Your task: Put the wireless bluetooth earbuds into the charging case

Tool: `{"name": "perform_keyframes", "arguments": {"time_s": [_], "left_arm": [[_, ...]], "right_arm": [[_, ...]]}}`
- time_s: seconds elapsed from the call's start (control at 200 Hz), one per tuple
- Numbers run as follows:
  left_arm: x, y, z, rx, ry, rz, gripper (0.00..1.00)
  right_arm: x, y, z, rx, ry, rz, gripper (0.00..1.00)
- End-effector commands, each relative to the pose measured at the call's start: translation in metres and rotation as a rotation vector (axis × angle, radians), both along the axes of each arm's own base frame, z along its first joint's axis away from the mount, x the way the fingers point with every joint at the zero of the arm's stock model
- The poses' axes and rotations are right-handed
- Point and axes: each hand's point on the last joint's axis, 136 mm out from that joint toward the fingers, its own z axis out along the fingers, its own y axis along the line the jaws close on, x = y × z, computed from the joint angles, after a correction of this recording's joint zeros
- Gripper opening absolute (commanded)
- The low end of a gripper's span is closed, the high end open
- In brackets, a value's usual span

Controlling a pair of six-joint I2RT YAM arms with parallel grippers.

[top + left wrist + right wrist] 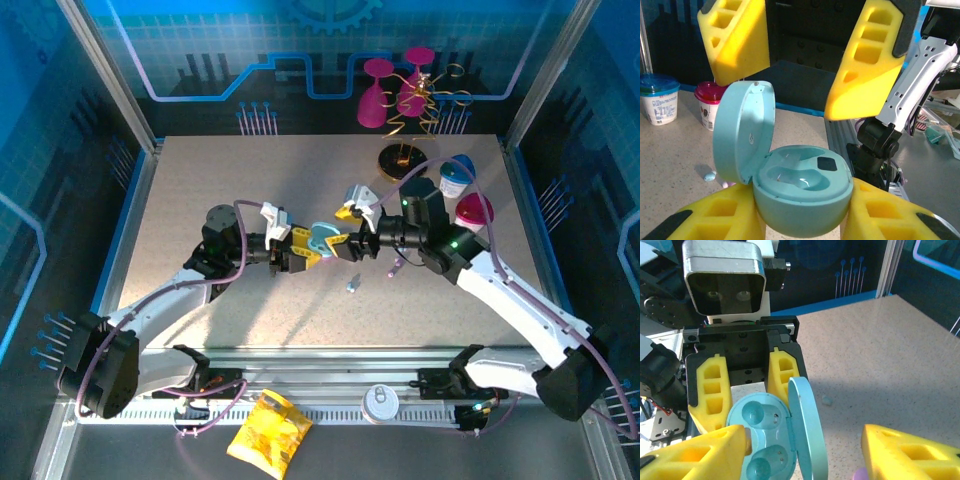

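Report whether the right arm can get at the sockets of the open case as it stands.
Likely yes. The left tool holds the case with its lid swung open, and both sockets face the right tool, whose fingers are spread on either side. Nothing sits between them.

Warm light falls on the speckled beige worktop, brightest toward its near edge, with soft shadows across its middle. The right wrist view shows a bright patch beside grey shade. The yellow foam fingers are strongly lit, the nearest blurred. The pale blue clamshell charging case carries glossy glare.
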Motion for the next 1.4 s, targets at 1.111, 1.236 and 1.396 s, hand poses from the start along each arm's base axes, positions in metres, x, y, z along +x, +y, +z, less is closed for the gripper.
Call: {"name": "perform_keyframes", "arguments": {"time_s": [1.111,1.236,1.396], "left_arm": [[0.003,0.015,0.028,-0.13,-0.165,0.096,0.32],[-0.001,0.018,0.034,-0.158,-0.168,0.101,0.32],[-0.006,0.02,0.036,-0.16,-0.187,0.111,0.32]], "right_arm": [[0.056,-0.139,-0.164,-0.194,0.544,-0.915,0.77],[0.045,-0.127,-0.196,-0.296,0.618,-0.942,0.72],[0.031,-0.099,-0.227,-0.405,0.675,-0.939,0.65]]}}
